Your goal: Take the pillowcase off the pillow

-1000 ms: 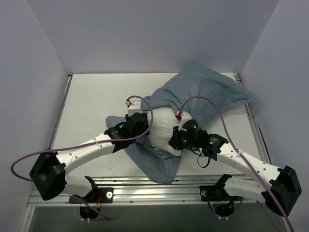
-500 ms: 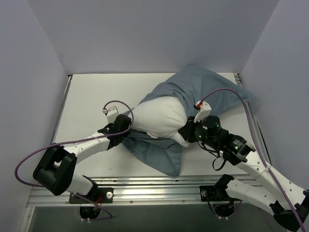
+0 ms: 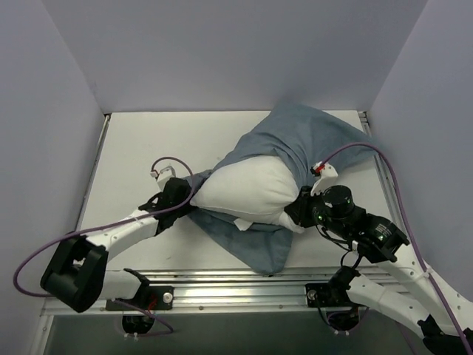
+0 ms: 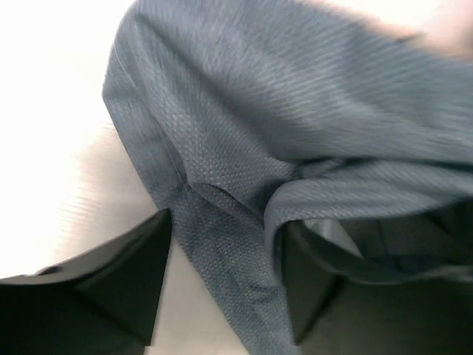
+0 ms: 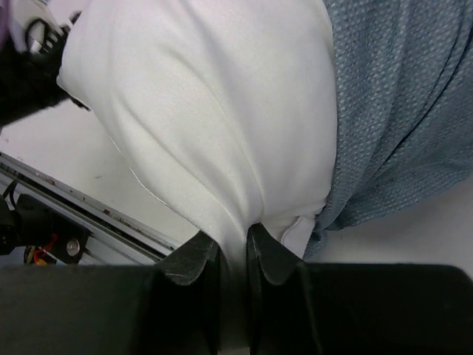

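The white pillow (image 3: 247, 188) lies mid-table, its near half bare. The blue-grey pillowcase (image 3: 310, 137) covers its far right end and spreads under it toward the table's front edge. My right gripper (image 3: 295, 211) is at the pillow's near right corner. In the right wrist view this gripper (image 5: 233, 244) is shut on a pinch of the pillow (image 5: 207, 111), with the pillowcase (image 5: 399, 111) to the right. My left gripper (image 3: 191, 200) is at the case's left edge. In the left wrist view it (image 4: 225, 281) stands open, with the pillowcase (image 4: 295, 111) hem between the fingers and a fold draped over the right finger.
The white table (image 3: 140, 148) is boxed in by pale walls on three sides. An aluminium rail (image 3: 236, 285) runs along the near edge by the arm bases. Purple cables (image 3: 355, 151) loop over both arms.
My right gripper has drawn the pillow to the right and farther out of the case. My left gripper moved left along the case edge and opened wider.
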You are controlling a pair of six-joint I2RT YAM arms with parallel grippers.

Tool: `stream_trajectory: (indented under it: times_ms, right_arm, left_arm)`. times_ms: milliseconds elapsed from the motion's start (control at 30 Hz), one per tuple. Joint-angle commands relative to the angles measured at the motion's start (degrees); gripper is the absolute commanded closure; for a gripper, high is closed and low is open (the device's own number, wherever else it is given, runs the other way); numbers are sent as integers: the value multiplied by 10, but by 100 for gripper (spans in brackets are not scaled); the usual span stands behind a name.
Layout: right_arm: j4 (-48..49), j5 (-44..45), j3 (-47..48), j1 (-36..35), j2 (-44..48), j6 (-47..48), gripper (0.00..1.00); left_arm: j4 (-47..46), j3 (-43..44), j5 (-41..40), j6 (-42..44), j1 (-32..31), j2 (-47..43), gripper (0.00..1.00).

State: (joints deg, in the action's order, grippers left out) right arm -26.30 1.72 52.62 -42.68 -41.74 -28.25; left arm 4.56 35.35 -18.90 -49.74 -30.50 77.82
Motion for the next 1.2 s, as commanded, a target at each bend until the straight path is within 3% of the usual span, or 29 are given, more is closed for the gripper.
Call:
stream_trajectory:
  times_ms: [0, 33, 200, 367, 400, 500, 567, 700, 733, 833, 900, 967, 1100, 1167]
  right_arm:
    - [-15, -11, -12, 9, 30, -8, 88]
    - [-22, -11, -14, 9, 34, -10, 80]
    - [-45, 14, 5, 9, 52, -26, 30]
    - [-54, 89, 27, 10, 20, -43, 12]
    - [-58, 141, 29, 10, 4, -45, 8]
    - [-55, 236, 35, 16, -51, -56, 2]
    - [-40, 253, 33, 34, -81, -54, 2]
    - [76, 177, 2, 159, -148, -35, 2]
    - [105, 96, -10, 186, -159, -24, 3]
    - [195, -38, -29, 237, -235, 17, 8]
    - [248, -127, -14, 226, -294, 51, 10]
    - [258, -165, 25, 198, -350, 78, 11]
    - [258, -189, 117, 139, -441, 127, 11]
    - [286, -196, 143, 122, -483, 130, 11]
  left_arm:
    - [29, 10, 3, 38, 12, -108, 31]
    - [38, 16, 6, 46, 12, -155, 22]
    - [72, 74, 28, 152, 18, -233, 7]
    - [43, 171, 89, 205, 19, -157, 3]
    - [32, 184, 131, 209, 19, -135, 4]
    - [-16, 229, 212, 201, 18, -26, 4]
    - [-36, 260, 247, 176, 18, 56, 2]
    - [-103, 279, 339, 125, 9, 142, 0]
    - [-113, 272, 353, 109, 5, 152, 0]
    - [-136, 222, 365, 94, -18, 130, 0]
    - [-147, 165, 359, 84, -45, 101, 0]
    - [-146, 124, 338, 69, -69, 42, 5]
    - [-98, 55, 264, 48, -166, -64, 5]
    - [-70, 27, 231, 32, -181, -114, 5]
